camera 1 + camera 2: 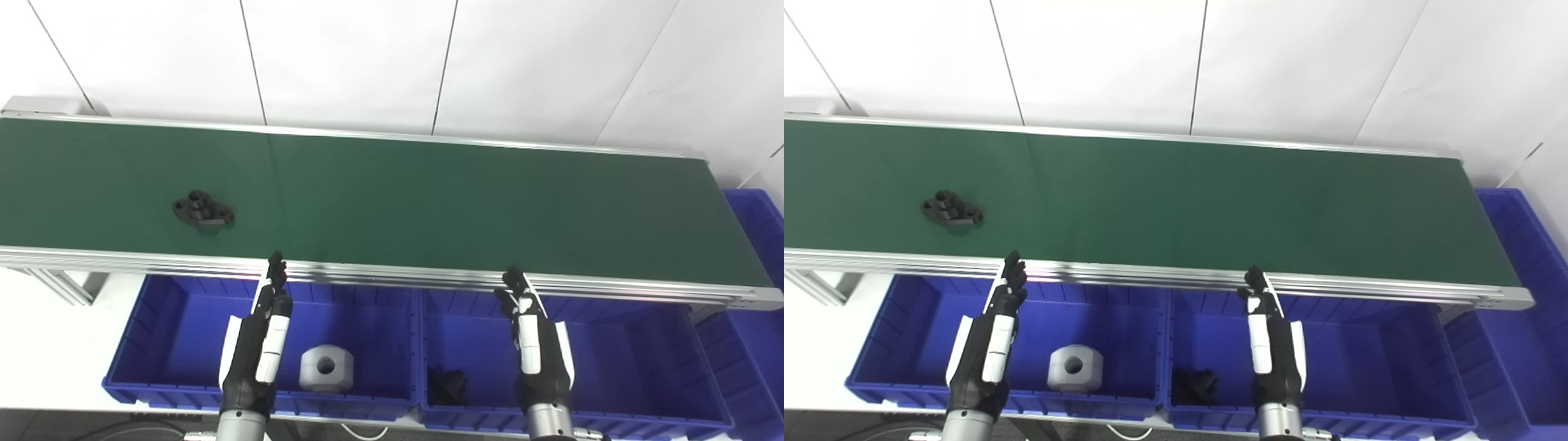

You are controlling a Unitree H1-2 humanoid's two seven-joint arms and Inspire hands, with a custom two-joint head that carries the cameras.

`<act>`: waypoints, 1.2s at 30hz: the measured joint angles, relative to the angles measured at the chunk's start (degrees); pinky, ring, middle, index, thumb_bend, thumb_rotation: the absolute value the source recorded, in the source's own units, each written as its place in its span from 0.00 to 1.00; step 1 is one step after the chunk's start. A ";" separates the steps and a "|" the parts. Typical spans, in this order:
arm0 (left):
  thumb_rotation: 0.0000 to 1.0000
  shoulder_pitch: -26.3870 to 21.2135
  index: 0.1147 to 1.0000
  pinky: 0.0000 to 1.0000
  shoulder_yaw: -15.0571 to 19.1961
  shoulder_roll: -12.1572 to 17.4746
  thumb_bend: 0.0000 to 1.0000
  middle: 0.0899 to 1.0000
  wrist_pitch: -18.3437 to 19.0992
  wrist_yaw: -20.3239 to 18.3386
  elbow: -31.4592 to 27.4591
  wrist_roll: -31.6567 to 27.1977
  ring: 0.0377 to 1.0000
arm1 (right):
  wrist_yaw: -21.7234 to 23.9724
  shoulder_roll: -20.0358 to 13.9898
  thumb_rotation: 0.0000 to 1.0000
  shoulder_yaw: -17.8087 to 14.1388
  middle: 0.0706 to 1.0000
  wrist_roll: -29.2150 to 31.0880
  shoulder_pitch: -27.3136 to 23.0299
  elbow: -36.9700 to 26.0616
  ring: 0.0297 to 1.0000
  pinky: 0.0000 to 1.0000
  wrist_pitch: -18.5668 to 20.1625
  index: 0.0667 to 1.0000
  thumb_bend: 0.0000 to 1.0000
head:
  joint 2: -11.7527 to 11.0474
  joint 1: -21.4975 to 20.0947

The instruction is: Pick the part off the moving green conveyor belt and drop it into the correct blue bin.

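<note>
I've got the black part [203,209] in sight — a flanged piece with a raised hub, lying flat on the green conveyor belt [429,202] toward its left end, nearer the front rail than the back. Nothing is touching it. My left hand [260,343] hangs over the left blue bin [135,349], fingers [277,269] stretched out straight and apart, tips up at the belt's front rail, holding nothing. It sits a little to the right of the part. My right hand [536,343] mirrors it over the right blue bin [674,361], fingers extended, empty too, well away from the part.

In the left bin there's a white block with a hole through it [326,367]; in the right bin, a dark part [447,386] that looks like the same kind as the one on the belt. So I judge the right bin is the correct one, though that dark shape is small and murky. A further blue bin [756,233] sits off the belt's right end.

The step now is the pick, and I can't tell the belt's direction from here. I'd take it with the left hand, since it's nearest — lift over the rail, come down from above and close on the raised hub rather than the thin flange, which lies flush and would be hard to get under. Timing matters: aim where the part will be, and don't drag the fingers on the belt.
</note>
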 measured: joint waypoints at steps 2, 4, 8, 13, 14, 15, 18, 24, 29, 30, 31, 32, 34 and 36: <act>1.00 0.00 1.00 1.00 0.01 -0.04 0.61 1.00 0.00 0.00 0.00 -0.11 1.00 | 0.66 -0.48 1.00 0.28 0.96 0.25 -0.04 0.69 0.96 0.99 -0.42 0.95 0.92 | 0.00 0.00; 1.00 -0.01 1.00 1.00 0.05 -0.09 0.61 1.00 0.00 0.00 0.00 -0.50 1.00 | 0.86 -0.72 1.00 0.41 0.97 0.33 0.00 0.73 0.97 1.00 -0.80 0.95 0.93 | 0.00 0.00; 1.00 -0.09 1.00 1.00 0.04 -0.09 0.63 1.00 -0.01 0.00 0.06 -0.66 1.00 | 1.07 -0.75 1.00 0.49 0.97 0.36 -0.08 0.77 0.97 0.99 -1.60 0.96 0.92 | -0.79 0.53; 1.00 -0.14 1.00 1.00 -0.02 -0.12 0.64 1.00 -0.34 0.00 1.18 -1.28 1.00 | 1.40 -0.93 1.00 0.45 0.97 0.72 -0.13 2.35 0.97 0.98 -3.82 0.97 0.91 | -3.41 2.54; 0.99 -0.12 1.00 1.00 -0.10 -0.12 0.65 1.00 -0.46 0.01 1.61 -1.26 1.00 | 1.44 -1.06 1.00 0.41 0.97 0.79 -0.22 2.98 0.96 0.98 -4.08 0.97 0.91 | -3.43 2.55; 0.98 -0.11 1.00 1.00 -0.24 -0.13 0.66 1.00 -0.90 0.02 2.21 -1.23 1.00 | 1.47 -1.22 1.00 0.30 0.97 1.05 -0.24 3.64 0.96 0.98 -4.44 0.97 0.91 | -4.82 4.12; 0.97 -0.04 1.00 1.00 -0.61 -0.36 0.67 1.00 -1.67 0.20 3.91 -0.95 1.00 | 1.63 -1.72 1.00 -0.37 0.98 2.03 -0.22 5.34 0.97 0.99 -6.03 0.97 0.91 | -5.62 5.19; 0.96 -0.01 1.00 1.00 -0.82 -1.63 0.60 1.00 -1.90 0.88 4.96 0.34 1.00 | 1.93 -2.86 1.00 -1.39 0.99 3.92 -0.61 7.38 0.97 0.97 -7.73 0.99 0.87 | -7.46 7.38; 0.97 -0.29 1.00 0.99 -0.83 -1.63 0.53 1.00 -3.60 2.10 6.42 2.14 0.99 | 2.08 -3.48 1.00 -1.90 0.98 4.82 -1.16 9.34 0.97 0.95 -9.99 0.99 0.86 | -7.73 8.96; 0.96 -0.41 1.00 0.96 -0.83 -1.62 0.51 1.00 -4.13 2.59 6.94 2.87 0.98 | 2.33 -3.60 1.00 -2.01 0.99 4.98 -1.24 9.34 0.97 0.96 -10.10 0.99 0.86 | -7.56 9.57; 0.96 -0.49 1.00 0.95 -0.83 -1.60 0.49 1.00 -4.58 3.00 7.18 3.78 0.97 | 2.58 -3.74 1.00 -2.12 0.99 5.21 -1.30 9.33 0.98 0.96 -10.12 0.99 0.86 | -7.30 10.28; 0.96 -0.52 1.00 0.94 -0.86 -1.59 0.47 1.00 -4.84 3.16 7.18 4.23 0.97 | 2.76 -3.91 1.00 -2.22 0.99 5.45 -1.32 9.32 0.98 0.98 -10.13 0.99 0.87 | -7.29 10.28; 0.96 -0.56 1.00 0.92 -0.92 -1.59 0.45 1.00 -5.16 3.66 7.17 5.22 0.97 | 2.94 -4.25 1.00 -2.44 1.00 5.90 -1.32 9.31 0.98 0.99 -10.13 1.00 0.88 | -7.03 10.72; 0.95 -0.58 1.00 0.91 -0.96 -1.59 0.42 1.00 -5.17 4.00 7.15 5.88 0.97 | 2.93 -4.51 1.00 -2.55 0.99 5.71 -1.31 9.31 0.98 1.00 -10.13 0.99 0.88 | -6.68 11.34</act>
